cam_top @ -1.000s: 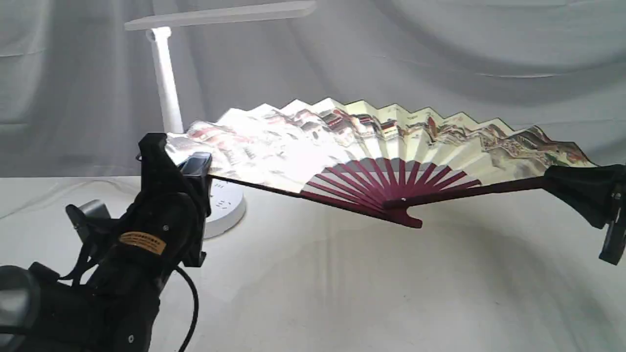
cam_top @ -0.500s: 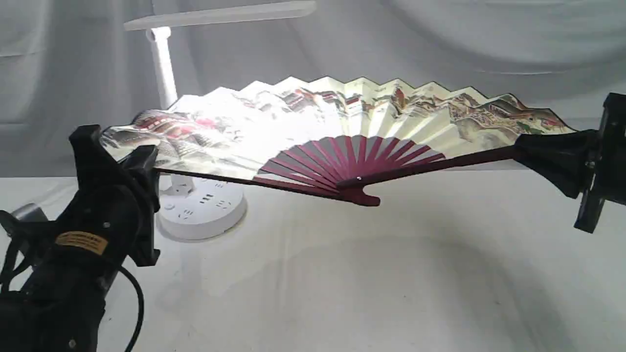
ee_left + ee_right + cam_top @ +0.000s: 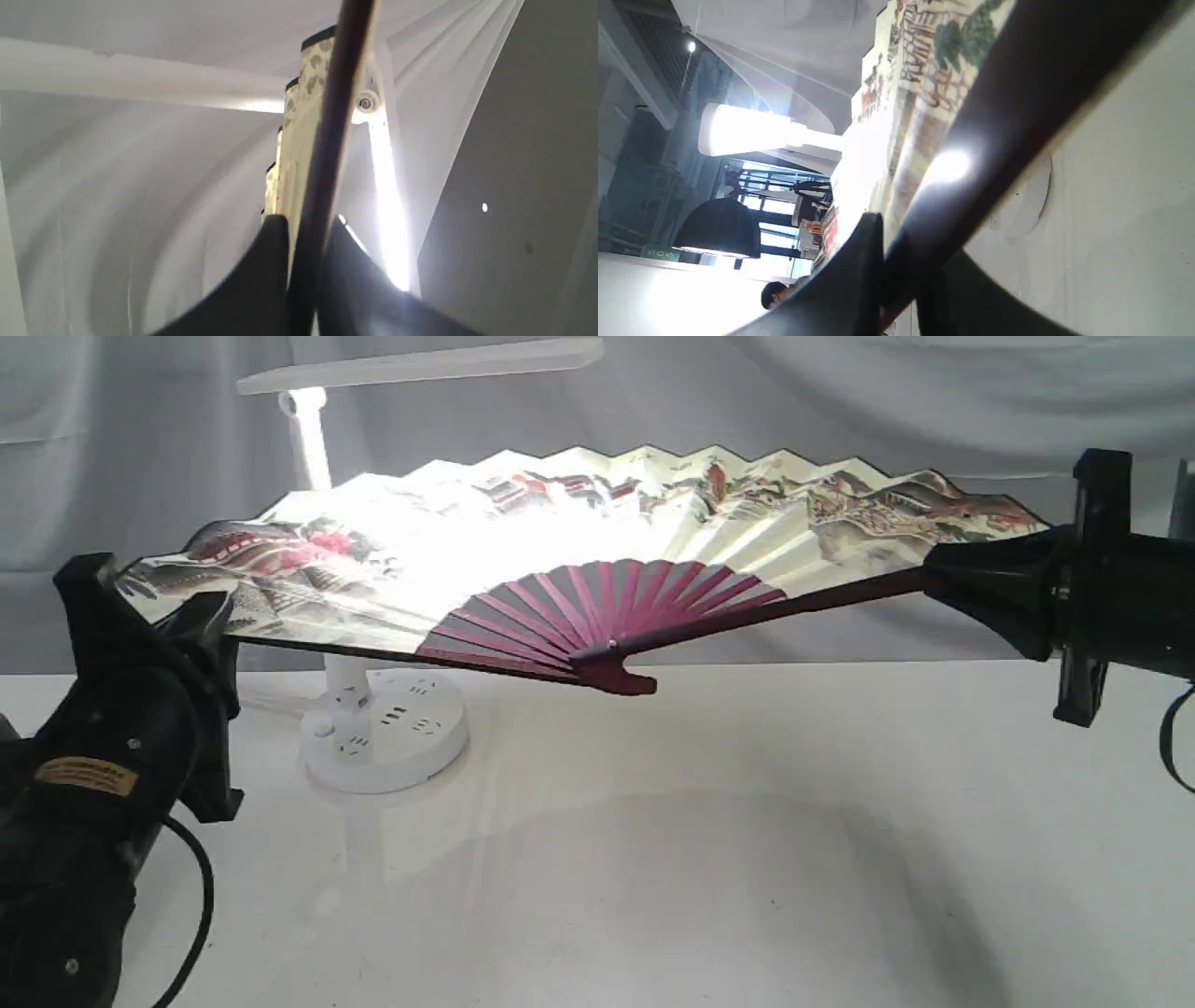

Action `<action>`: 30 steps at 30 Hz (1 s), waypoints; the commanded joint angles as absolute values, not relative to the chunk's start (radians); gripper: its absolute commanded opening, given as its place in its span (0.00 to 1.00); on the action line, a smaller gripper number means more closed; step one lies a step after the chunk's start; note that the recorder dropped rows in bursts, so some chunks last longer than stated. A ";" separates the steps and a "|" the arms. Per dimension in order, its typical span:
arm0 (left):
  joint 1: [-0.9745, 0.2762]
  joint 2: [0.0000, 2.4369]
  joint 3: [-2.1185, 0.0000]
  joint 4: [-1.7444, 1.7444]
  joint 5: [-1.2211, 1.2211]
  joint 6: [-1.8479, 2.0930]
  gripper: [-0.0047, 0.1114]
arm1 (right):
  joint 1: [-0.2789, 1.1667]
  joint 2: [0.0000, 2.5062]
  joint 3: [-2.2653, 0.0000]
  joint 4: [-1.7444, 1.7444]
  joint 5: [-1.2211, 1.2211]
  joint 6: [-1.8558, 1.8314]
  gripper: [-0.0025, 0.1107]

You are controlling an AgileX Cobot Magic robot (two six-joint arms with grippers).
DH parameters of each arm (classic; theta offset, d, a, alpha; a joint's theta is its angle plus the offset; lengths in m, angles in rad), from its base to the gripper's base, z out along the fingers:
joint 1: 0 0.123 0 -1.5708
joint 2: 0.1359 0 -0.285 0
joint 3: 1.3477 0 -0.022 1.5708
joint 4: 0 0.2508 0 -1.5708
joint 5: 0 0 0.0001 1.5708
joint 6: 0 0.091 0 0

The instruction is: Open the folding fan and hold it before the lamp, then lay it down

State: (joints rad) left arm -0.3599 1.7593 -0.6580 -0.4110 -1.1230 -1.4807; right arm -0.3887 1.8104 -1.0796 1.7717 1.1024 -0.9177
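Observation:
The folding fan (image 3: 579, 532) is spread wide open and held in the air under the lamp's bar head (image 3: 420, 364), its painted leaf lit bright in the middle. My left gripper (image 3: 177, 616) is shut on the fan's left outer rib (image 3: 327, 154). On the right, my right gripper (image 3: 943, 581) is shut on the other outer rib (image 3: 1017, 116). The maroon pivot (image 3: 611, 663) hangs above the table. Behind the fan stands the lamp (image 3: 378, 733), its round base with sockets on the table and most of its stem hidden by the leaf.
A white cloth covers the table (image 3: 709, 859), and a grey-white curtain (image 3: 887, 401) hangs behind. A black cable (image 3: 201, 905) trails from my left arm at the lower left.
Both grippers have lifted the open fan and carried it leftward and a little toward the camera, from beside the lamp to under its head. The leaf now covers most of the stem.

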 commanded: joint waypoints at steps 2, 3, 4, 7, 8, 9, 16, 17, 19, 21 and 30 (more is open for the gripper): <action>-0.302 1.734 -0.664 -0.498 -1.221 -1.544 0.04 | -0.370 1.806 -1.128 1.744 1.007 -0.956 0.02; -0.298 1.734 -0.664 -0.494 -1.221 -1.552 0.04 | -0.365 1.806 -1.139 1.744 1.005 -0.956 0.02; -0.296 1.734 -0.667 -0.490 -1.221 -1.563 0.04 | -0.359 1.806 -1.145 1.744 1.003 -0.956 0.02; -0.290 1.734 -0.668 -0.487 -1.221 -1.571 0.04 | -0.357 1.806 -1.150 1.744 0.999 -0.934 0.02; -0.290 1.734 -0.668 -0.487 -1.221 -1.573 0.04 | -0.357 1.806 -1.150 1.744 0.999 -0.934 0.02; -0.290 1.734 -0.668 -0.487 -1.221 -1.576 0.04 | -0.357 1.806 -1.150 1.744 0.999 -0.934 0.02; -0.290 1.734 -0.668 -0.497 -1.221 -1.600 0.04 | -0.357 1.806 -1.150 1.744 1.005 -0.906 0.02; -0.290 1.734 -0.668 -0.497 -1.221 -1.602 0.04 | -0.357 1.806 -1.150 1.744 1.005 -0.905 0.02; -0.290 1.734 -0.668 -0.497 -1.221 -1.623 0.04 | -0.357 1.799 -1.150 1.744 1.009 -0.905 0.02; -0.290 1.731 -0.668 -0.490 -1.221 -1.656 0.04 | -0.357 1.789 -1.150 1.744 1.012 -0.905 0.02; -0.288 1.666 -0.668 -0.486 -1.213 -1.642 0.04 | -0.357 1.730 -1.150 1.744 1.006 -0.884 0.02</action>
